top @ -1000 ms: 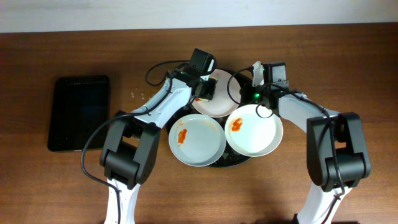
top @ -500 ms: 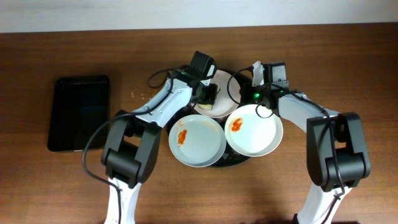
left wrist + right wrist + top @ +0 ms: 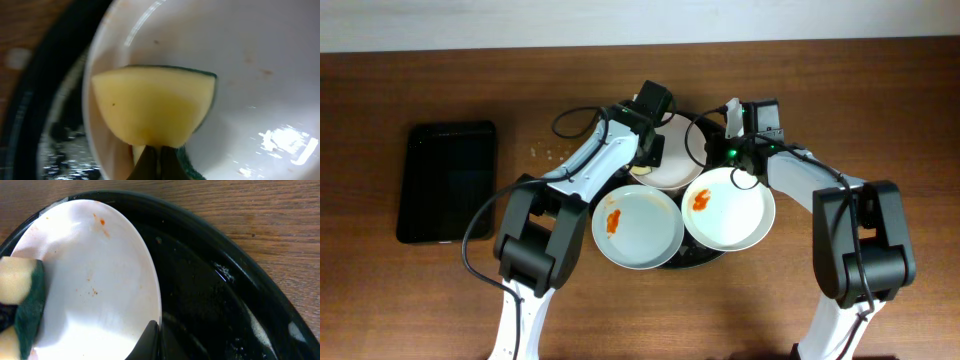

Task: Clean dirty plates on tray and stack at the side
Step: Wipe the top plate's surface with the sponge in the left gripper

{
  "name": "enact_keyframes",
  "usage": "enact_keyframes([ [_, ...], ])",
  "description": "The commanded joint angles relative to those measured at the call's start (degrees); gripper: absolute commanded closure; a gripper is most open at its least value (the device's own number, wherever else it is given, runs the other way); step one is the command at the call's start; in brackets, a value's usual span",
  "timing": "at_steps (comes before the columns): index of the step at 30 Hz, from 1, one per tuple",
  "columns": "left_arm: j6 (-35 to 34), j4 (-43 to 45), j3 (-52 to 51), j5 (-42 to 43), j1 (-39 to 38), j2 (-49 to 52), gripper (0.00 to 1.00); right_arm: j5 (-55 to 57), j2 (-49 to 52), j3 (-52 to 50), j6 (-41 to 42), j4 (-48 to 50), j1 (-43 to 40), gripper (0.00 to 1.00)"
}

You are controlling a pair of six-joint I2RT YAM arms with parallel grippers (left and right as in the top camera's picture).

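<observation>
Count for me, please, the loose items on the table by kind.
plates: 3
round tray: 1
rectangular tray: 1
sponge: 1
Total: 6

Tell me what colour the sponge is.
Pale yellow sponge with a dark green backing; the left wrist view shows it best.

The overhead camera looks straight down on the whole table (image 3: 880, 100). The left wrist camera is very close above the far plate (image 3: 260, 75) and the sponge (image 3: 150, 105). The right wrist camera sees both from their right, also close. All 3 views share this plate.
</observation>
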Motion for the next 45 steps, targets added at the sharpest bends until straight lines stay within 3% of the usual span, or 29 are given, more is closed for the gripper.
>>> enact_keyframes([
  [1,2.62,-2.64,0.31,-11.82,0.81,2.1,1.0,1.2,0.59,0.46,0.31,-0.74,0.09,0.96],
  [7,2.78,-7.15,7.08,-12.44,0.74,2.1,1.0,1.2,0.59,0.46,0.31,-0.74,0.09,0.96],
  [11,2.8,-10.03,12.94,-8.41,0.76,2.1,1.0,1.2,0.57,0.46,0.31,-0.74,0.09,0.96],
  [22,2.78,-12.13,13.44,-6.86,0.52,2.1,1.0,5.9,-4.22,0.5,-0.26,-2.49,0.04,0.96],
  [28,2.78,-12.11,13.46,-2.6,0.55,2.08,1.0,6.97,-9.11,0.7,-5.9,-7.41,0.13,0.96],
  [31,2.78,-11.91,13.46,-0.42,0.55,2.1,1.0,6.93,-9.05,0.68,-6.05,-8.66,0.09,0.9],
  [34,2.8,-11.63,13.44,-0.48,0.55,2.12,1.0,6.91,-7.93,0.68,-6.05,-9.29,0.09,0.75],
  [37,2.78,-11.45,13.44,-0.46,0.55,2.12,1.0,6.36,-6.19,0.68,-6.05,-8.94,0.09,0.54],
  [40,2.78,-11.43,13.44,-0.46,0.55,2.14,1.0,4.2,-3.69,0.68,-6.08,-7.76,0.11,0.46],
  [45,2.78,-11.45,13.44,-0.44,0.55,2.12,1.0,-0.79,0.5,0.68,-5.84,-3.13,0.09,0.55],
])
